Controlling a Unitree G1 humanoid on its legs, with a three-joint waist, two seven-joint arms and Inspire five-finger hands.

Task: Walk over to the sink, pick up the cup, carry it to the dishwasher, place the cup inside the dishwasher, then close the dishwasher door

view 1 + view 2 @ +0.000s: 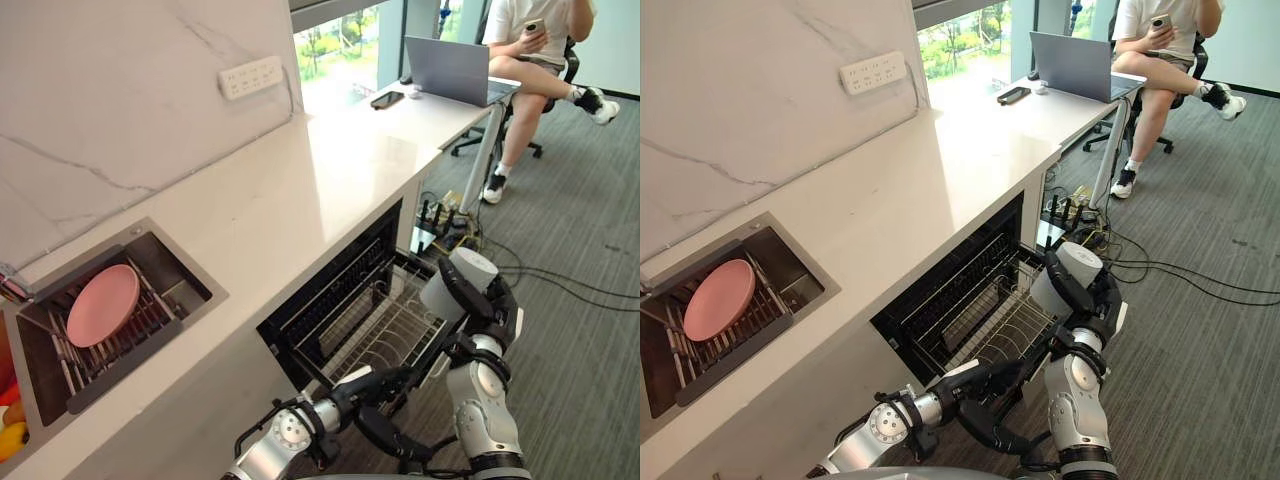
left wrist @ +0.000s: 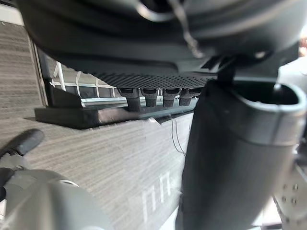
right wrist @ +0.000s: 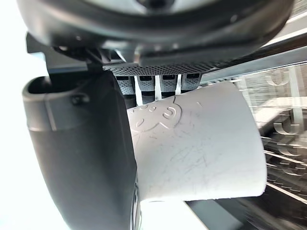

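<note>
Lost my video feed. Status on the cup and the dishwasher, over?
Right robot hand shut on cup, over pulled-out dishwasher rack. Left robot hand open, low by the rack's front. Cup not yet placed.

From above, the pulled-out rack (image 1: pixel 375 330) of the dishwasher (image 1: pixel 300 345) lies open, though upright wire tines line its floor. The surface (image 1: pixel 300 190) overhangs its back part (little headroom there). The right hand (image 1: pixel 490 305), closed round the cup (image 1: pixel 458 283), hangs over the rack's outer corner, and the left hand (image 1: pixel 385 383) sits low at its front edge. The carpet (image 1: pixel 590 350) to the right has black cables across it, with a seated person (image 1: pixel 535 50) well off.
</note>
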